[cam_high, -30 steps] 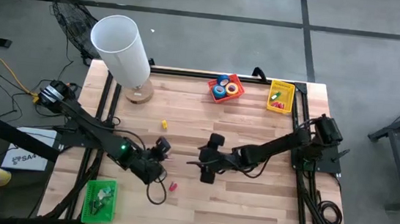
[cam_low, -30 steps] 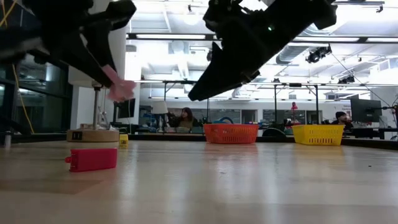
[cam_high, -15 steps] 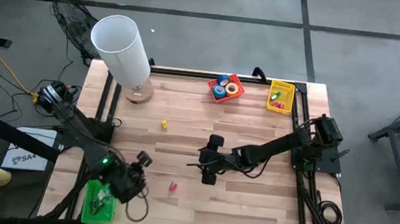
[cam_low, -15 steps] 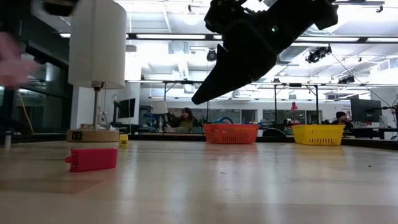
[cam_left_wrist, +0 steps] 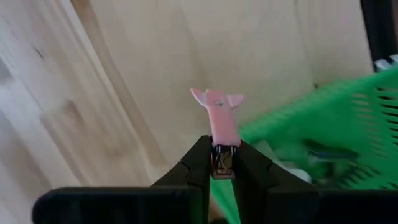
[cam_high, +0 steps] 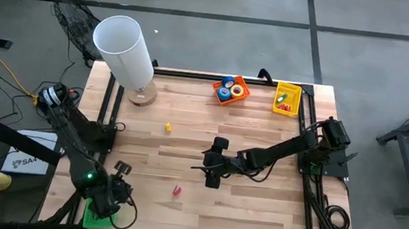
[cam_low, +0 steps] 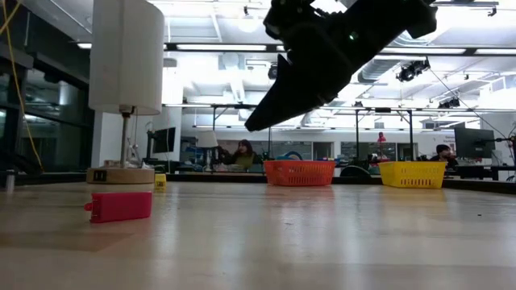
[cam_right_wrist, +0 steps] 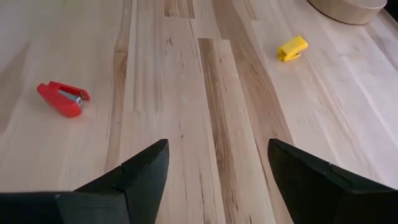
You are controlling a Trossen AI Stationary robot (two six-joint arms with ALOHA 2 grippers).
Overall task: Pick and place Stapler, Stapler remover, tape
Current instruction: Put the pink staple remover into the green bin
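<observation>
At the near left corner of the table (cam_high: 255,217), the left gripper (cam_left_wrist: 222,163) is closed on a small pink staple remover (cam_left_wrist: 218,118), pinched by its narrow end so that its two flared prongs stick out ahead of the fingertips. Just beyond and to one side of those fingers sits the green basket (cam_left_wrist: 323,137), blurred, with something dark lying inside it that cannot be made out. In the high view that gripper (cam_high: 110,196) hangs over the basket's edge (cam_high: 90,216).

Farther back, well apart from both grippers, a lamp with a white shade (cam_high: 124,48) stands on a round wooden base (cam_high: 143,96) at the far left of the table. A small yellow stapler (cam_high: 167,127) lies on the bare wood, ahead of the right fingers and off to one side. A red stapler (cam_right_wrist: 62,98) lies ahead of them on the opposite side, nearer to them.

The right gripper (cam_right_wrist: 217,168) hovers above the middle of the table, fingers spread wide and empty, with only bare boards between them.

At the far edge, an orange basket (cam_high: 244,83) holds the tape rolls (cam_high: 227,92), blue and yellow rings packed together. Just beside it on the right, a yellow basket (cam_high: 296,89) holds small red and green items.
</observation>
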